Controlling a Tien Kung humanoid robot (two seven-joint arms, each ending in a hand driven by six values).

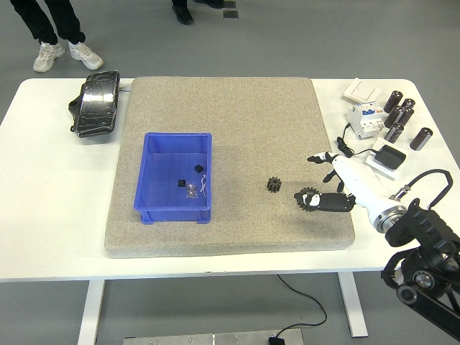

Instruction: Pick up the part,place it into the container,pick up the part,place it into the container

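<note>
Seemingly mid-task: reaching in from the lower right, over the right edge of a speckled grey mat (237, 129) covering the middle of the white bench (43, 215). Reaching over a small black gear (309, 199) with the dark thumb (332, 203) of the right robot hand (321, 198), with another finger sticking out toward the far side, spread away from the thumb. Sitting just above or on the mat near its front right corner: that gear; impossible to tell which. Lying loose on the mat a little to the left of the robot hand: a second black gear (272, 185), untouched and apart from everything else. Sitting further left on the mat: a blue rectangular container (175, 177), open at the top, already holding a few small items (192, 180) near its middle, among them two dark bits and a pale piece with thin wire. Resting off the mat at the bench's far left corner: a black tray-like object (95, 106). Crowding the far right corner: a white circuit breaker (363, 118), several dark cylinders (404, 116), a white switch plate (361, 90) and a black and white adapter (386, 157). Standing beyond the bench at top left: a person's legs in white sneakers (68, 54).
</note>
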